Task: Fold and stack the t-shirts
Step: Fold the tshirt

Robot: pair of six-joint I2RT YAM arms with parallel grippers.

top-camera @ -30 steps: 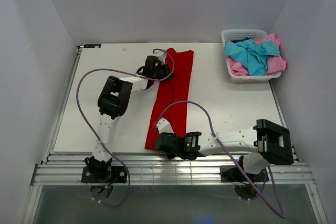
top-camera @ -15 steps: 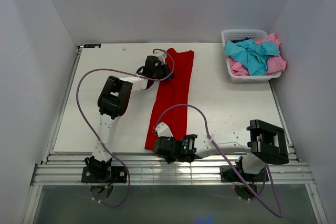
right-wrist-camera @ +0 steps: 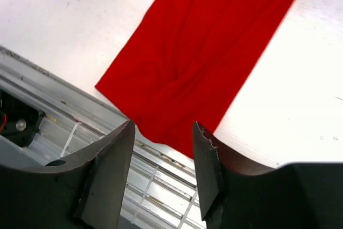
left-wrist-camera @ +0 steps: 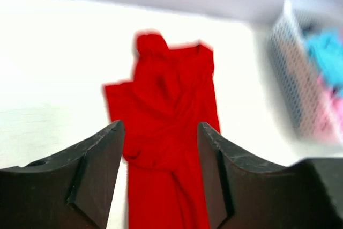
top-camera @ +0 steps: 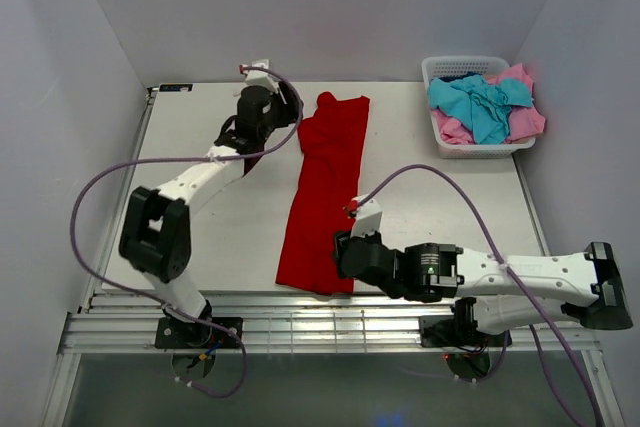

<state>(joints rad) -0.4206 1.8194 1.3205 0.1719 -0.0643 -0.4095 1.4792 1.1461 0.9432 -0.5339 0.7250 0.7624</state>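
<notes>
White table [top-camera: 420, 207] carries a bright red t-shirt [top-camera: 325, 197], folded into a long narrow strip that runs from the middle of the far edge down to the near edge. The left arm bends at its elbow by the left edge and stretches to the far edge. Its end effector [top-camera: 272, 115] is raised just left of the strip's far end, jaws apart and holding nothing. The right arm lies low along the near edge, elbow out at the right. Its end effector [top-camera: 343, 255] hangs over the strip's near end, jaws parted and empty. At the far right corner a white lattice basket [top-camera: 480, 150] holds a turquoise t-shirt [top-camera: 480, 105] crumpled on a pink t-shirt [top-camera: 525, 122].
</notes>
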